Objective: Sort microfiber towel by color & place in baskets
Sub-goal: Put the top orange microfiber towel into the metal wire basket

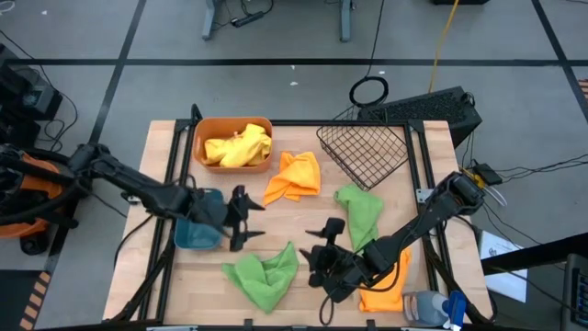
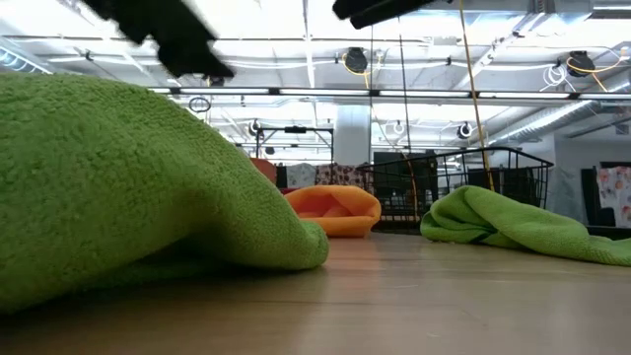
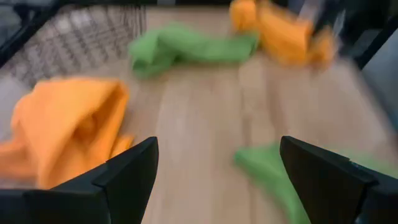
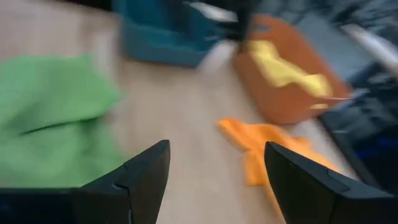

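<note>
Left gripper (image 1: 241,219) at frame centre-left and right gripper (image 1: 322,250) lower centre both hang spread, empty. The teal-blue plastic tub (image 1: 195,236) sits half hidden under the left arm; yellow microfiber towels (image 1: 238,146) fill the orange rectangular tub (image 1: 200,131) upper left.

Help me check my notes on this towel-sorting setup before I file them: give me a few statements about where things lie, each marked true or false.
1. The orange tub holds a yellow towel. True.
2. The wire-mesh basket holds a green towel. False: no towel shows in it; both green towels lie on the table.
3. An orange towel lies on the table between the orange tub and the wire-mesh basket. True.
4. The left gripper grips a towel. False: it is open and holds nothing, beside the teal tub.
5. The right gripper is open. True.
</note>
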Robot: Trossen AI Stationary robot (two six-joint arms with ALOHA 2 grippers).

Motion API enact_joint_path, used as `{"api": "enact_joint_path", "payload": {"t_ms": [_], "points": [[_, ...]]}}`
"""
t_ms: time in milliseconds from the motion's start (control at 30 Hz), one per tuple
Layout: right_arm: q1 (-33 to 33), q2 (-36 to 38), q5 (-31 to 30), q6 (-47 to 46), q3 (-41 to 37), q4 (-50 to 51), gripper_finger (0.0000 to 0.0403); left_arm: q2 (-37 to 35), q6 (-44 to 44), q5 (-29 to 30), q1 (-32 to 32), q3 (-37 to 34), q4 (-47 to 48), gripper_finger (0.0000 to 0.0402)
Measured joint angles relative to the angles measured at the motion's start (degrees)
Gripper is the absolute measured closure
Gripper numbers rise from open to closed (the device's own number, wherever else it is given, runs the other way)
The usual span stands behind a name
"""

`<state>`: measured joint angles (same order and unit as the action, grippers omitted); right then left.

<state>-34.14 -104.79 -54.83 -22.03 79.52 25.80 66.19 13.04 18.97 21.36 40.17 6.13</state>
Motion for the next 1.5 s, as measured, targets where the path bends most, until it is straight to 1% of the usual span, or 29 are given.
{"api": "enact_joint_path", "payload": {"t_ms": [67,133,233,333,433,633,700,767,833,900,1033,1100,1200,1267,1367,1433,1500], "points": [[1.03,0.00,-4.67,-0.49,-1.34,-0.15,0.0150,0.82,-0.34,2.25,1.33,-0.06,-0.17,0.0061],[2.48,0.00,-8.20,-2.06,-3.36,-0.21,0.0150,0.71,0.11,2.75,1.68,0.01,0.25,0.0061],[6.14,-0.02,-9.43,-5.54,-6.82,-0.76,0.0150,0.86,1.17,2.64,2.30,0.03,1.03,0.0061],[10.85,-0.02,-9.09,-5.84,-10.60,-4.94,0.0150,0.79,1.53,2.59,2.71,0.10,0.83,0.0061],[16.19,-0.04,-5.55,-3.06,-13.59,-10.03,0.0150,0.81,1.69,2.55,2.91,0.10,1.03,0.0061],[25.78,-0.04,5.89,0.96,-16.30,-16.74,0.0150,0.81,3.54,2.50,3.29,0.10,0.89,0.0061],[27.67,-0.04,10.13,1.99,-16.48,-18.57,0.0150,0.81,4.55,2.52,3.54,0.10,0.94,0.0061],[28.70,-0.18,12.89,3.37,-16.48,-19.82,0.0149,0.96,4.78,2.53,3.70,0.10,0.76,0.0061],[29.04,-0.90,15.23,7.32,-16.48,-21.53,0.0145,1.45,5.25,2.57,3.96,0.10,0.70,0.0061],[28.93,-1.98,15.04,11.29,-16.48,-23.50,0.0136,2.21,6.15,2.57,4.22,0.10,0.72,0.0061],[28.80,-4.15,8.70,16.06,-16.45,-27.90,0.0105,4.34,6.19,2.59,4.28,0.10,0.80,0.0061],[29.06,-5.26,8.54,16.87,-16.47,-28.00,0.0094,5.32,6.17,2.59,4.28,0.10,0.76,0.0061],[30.17,-7.15,8.35,15.67,-16.48,-27.92,0.0090,6.63,6.17,2.62,4.28,0.10,0.69,0.0061],[31.12,-8.50,8.51,15.37,-16.48,-27.83,0.0097,7.22,6.14,2.64,4.28,0.10,0.59,0.0061],[32.35,-10.15,8.35,15.21,-16.48,-27.73,0.0121,7.59,5.92,2.66,4.28,0.10,0.56,0.0061],[32.86,-10.80,8.40,14.42,-16.48,-27.62,0.0147,7.57,5.71,2.70,4.28,0.10,0.40,0.0061],[33.37,-11.35,8.41,13.46,-16.44,-27.84,0.0184,7.59,5.71,2.74,4.28,0.10,0.30,0.0061]]}}
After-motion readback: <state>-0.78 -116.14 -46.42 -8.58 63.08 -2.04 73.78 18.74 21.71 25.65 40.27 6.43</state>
